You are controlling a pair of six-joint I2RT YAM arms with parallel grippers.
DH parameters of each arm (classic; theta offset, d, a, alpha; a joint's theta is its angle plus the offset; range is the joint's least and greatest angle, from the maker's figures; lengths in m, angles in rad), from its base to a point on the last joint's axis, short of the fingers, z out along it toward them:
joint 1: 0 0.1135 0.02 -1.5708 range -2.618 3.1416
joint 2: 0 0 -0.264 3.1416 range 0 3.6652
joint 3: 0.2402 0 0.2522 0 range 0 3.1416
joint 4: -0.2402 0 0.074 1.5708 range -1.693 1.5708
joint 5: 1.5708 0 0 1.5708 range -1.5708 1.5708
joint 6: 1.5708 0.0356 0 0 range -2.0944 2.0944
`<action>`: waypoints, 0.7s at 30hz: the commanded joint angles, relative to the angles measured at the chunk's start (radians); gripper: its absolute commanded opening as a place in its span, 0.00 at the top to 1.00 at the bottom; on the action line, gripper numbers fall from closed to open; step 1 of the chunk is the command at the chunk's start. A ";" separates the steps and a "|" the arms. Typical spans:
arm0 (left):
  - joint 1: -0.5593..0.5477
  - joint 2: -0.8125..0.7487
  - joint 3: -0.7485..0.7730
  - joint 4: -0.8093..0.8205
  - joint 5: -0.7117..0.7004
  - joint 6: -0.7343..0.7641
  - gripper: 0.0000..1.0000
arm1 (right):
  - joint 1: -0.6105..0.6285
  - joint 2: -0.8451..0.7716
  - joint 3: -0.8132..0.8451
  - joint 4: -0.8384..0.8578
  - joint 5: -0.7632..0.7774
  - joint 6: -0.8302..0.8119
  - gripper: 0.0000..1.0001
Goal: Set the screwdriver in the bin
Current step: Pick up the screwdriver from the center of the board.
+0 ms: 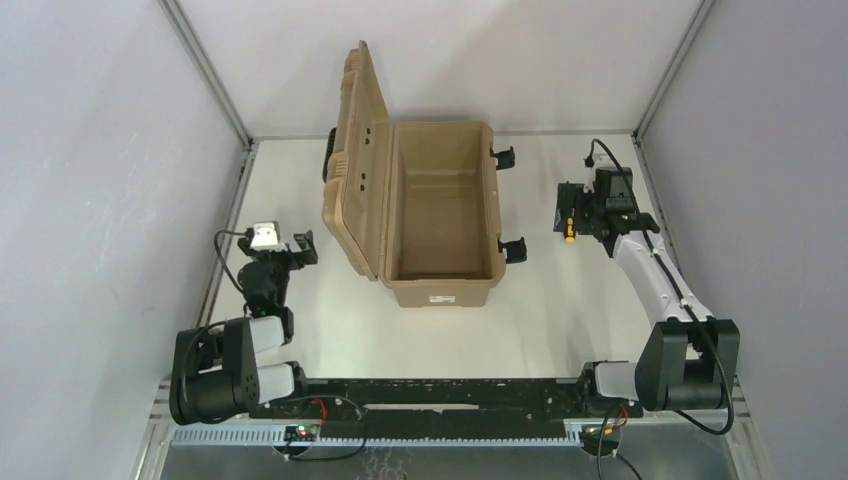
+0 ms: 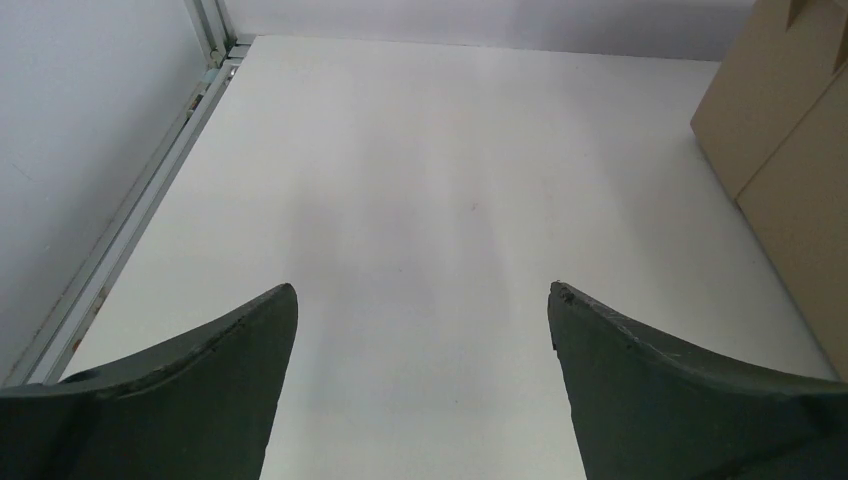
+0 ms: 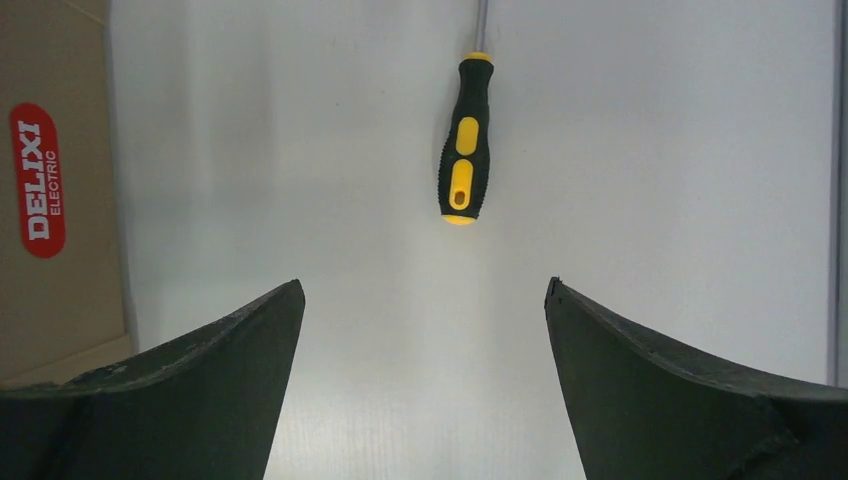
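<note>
- Yellow-and-black, the screwdriver [image 3: 466, 130] lies flat on the white tabletop [image 1: 560, 300]. It is to the right of the bin [image 1: 440, 285] and apart from it, close by my right hand [image 3: 423, 290].
- From my right wrist it sits ahead of my fingers, not yet between them. The butt end points toward me, and the thin grey shaft [image 3: 481, 22] points away and runs out of view.
- My right hand is spread wide and holds nothing. My left hand [image 2: 423, 295] is likewise spread and holding nothing, hovering over the tabletop on the bin's lid side.
- I judge the tool light and rigid, with no risk of bending or crushing it.
- The handle [image 3: 463, 160] is the place to pinch, across its fat middle. The black part there looks ribbed and grippy, while the yellow insets look smoother.
- The shaft looks too thin and slick, and would likely pivot between my pads.
- Being round, the tool may roll on the smooth tabletop if one finger touches first, so I would straddle it evenly before closing.
- The bin is tan moulded plastic, rectangular and deep. Its ribbed lid [image 1: 355, 160] stands open on the left.
- Black latches [image 1: 514, 249] hang on the bin's right wall, the side nearest the tool.
- A red oval DELIXI sticker [image 3: 38, 180] shows on that tan wall at the left of my wrist view.
</note>
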 commanded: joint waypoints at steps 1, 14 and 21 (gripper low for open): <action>-0.004 0.002 -0.018 0.102 0.000 -0.009 0.00 | -0.005 -0.007 0.011 -0.001 0.057 -0.016 0.00; -0.004 0.002 -0.019 0.101 0.000 -0.009 0.00 | -0.002 0.086 0.118 -0.102 0.063 -0.033 0.00; -0.004 0.002 -0.018 0.101 0.000 -0.009 0.00 | -0.002 0.214 0.256 -0.209 0.033 -0.029 0.01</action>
